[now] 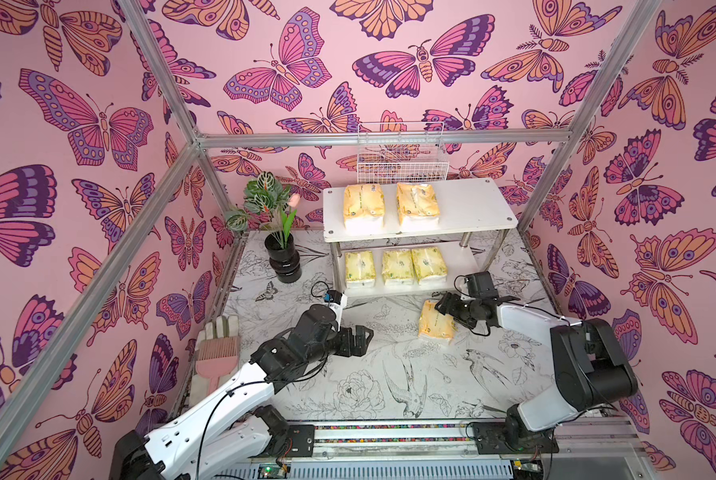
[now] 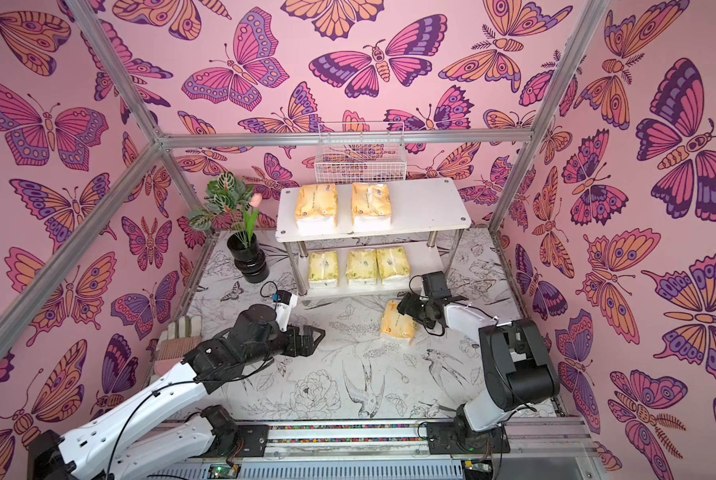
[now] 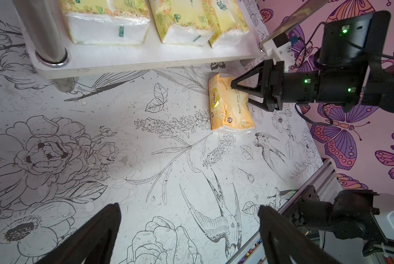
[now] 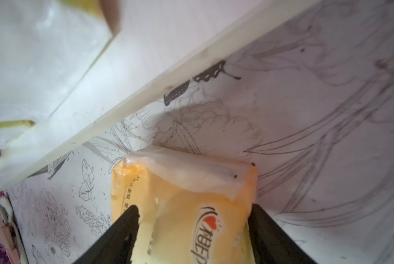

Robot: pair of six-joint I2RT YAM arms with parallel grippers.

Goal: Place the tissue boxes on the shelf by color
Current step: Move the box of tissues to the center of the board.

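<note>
Two orange packs (image 1: 363, 206) are already set on the top tier of the shelf (image 1: 472, 199) and three pale packs (image 1: 395, 267) on the lower, while the last orange pack (image 1: 433, 326) is left lying on the desk (image 1: 348, 374) just before it, straddled by the right hand (image 3: 240, 92), whose grip cannot be told.

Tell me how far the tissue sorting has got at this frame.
Done: two orange packs on the shelf top tier, three pale yellow-green packs on the lower tier. In hand: the right gripper straddles the last orange pack, which lies on the table; a firm grip isn't clear. To do: lift it onto the top tier. The left gripper hangs open.
</note>
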